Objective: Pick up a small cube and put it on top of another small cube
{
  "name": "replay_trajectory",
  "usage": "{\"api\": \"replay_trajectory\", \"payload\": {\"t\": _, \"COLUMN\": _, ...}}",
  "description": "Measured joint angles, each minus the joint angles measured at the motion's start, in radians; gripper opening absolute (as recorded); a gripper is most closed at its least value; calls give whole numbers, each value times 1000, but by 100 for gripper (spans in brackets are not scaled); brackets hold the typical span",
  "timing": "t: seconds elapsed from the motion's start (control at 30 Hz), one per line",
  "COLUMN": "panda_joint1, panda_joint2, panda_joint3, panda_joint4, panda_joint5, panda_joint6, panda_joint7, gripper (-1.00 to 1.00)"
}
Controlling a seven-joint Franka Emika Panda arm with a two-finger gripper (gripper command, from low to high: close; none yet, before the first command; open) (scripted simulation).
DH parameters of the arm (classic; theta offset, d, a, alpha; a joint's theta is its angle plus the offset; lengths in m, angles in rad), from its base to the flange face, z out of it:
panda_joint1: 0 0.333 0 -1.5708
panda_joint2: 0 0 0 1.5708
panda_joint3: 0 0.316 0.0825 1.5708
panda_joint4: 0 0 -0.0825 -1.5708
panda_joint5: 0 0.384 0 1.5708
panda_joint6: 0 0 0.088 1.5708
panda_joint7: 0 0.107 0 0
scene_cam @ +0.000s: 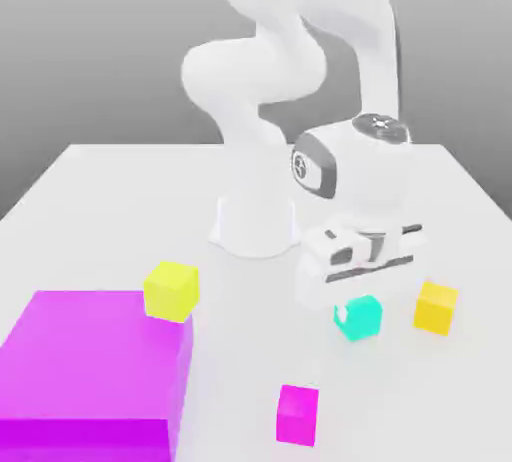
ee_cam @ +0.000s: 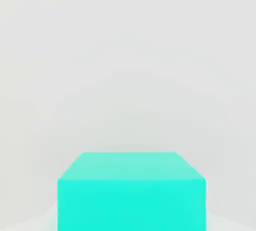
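The hand (scene_cam: 360, 295) is low over the table (scene_cam: 240, 350), right at the cyan cube (scene_cam: 359, 318); whether it grips the cube, one cannot tell. The orange cube (scene_cam: 436, 308) sits near the hand.

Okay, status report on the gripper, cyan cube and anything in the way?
Gripper down at cyan cube; grip unconfirmed. Orange cube close by, not touching it.
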Motion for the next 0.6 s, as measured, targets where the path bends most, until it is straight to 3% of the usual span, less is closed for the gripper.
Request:
{"api": "replay_trajectory", "payload": {"t": 0.1, "panda_joint1": 36, "panda_joint2": -99, "panda_joint3": -4, "panda_joint4": -7, "panda_joint5": 29, "panda_joint6": -92, "panda_joint7": -20, "gripper": -100}}
{"api": "replay_trajectory", "payload": {"t": 0.3, "panda_joint1": 207, "panda_joint2": -173, "panda_joint3": 124, "panda_joint4": 132, "panda_joint5": 73, "panda_joint6": -303, "panda_joint7": -77, "gripper": -100}}
{"api": "replay_trajectory", "payload": {"t": 0.5, "panda_joint1": 220, "panda_joint2": 15, "panda_joint3": 124, "panda_joint4": 156, "panda_joint5": -33, "panda_joint6": -143, "panda_joint7": -6, "gripper": -100}}
{"api": "replay_trajectory", "payload": {"t": 0.53, "panda_joint1": 223, "panda_joint2": 39, "panda_joint3": 117, "panda_joint4": 158, "panda_joint5": -52, "panda_joint6": -121, "panda_joint7": 8, "gripper": 100}}
{"api": "replay_trajectory", "payload": {"t": 0.6, "panda_joint1": 223, "panda_joint2": 39, "panda_joint3": 117, "panda_joint4": 158, "panda_joint5": -52, "panda_joint6": -121, "panda_joint7": 8, "gripper": 100}}
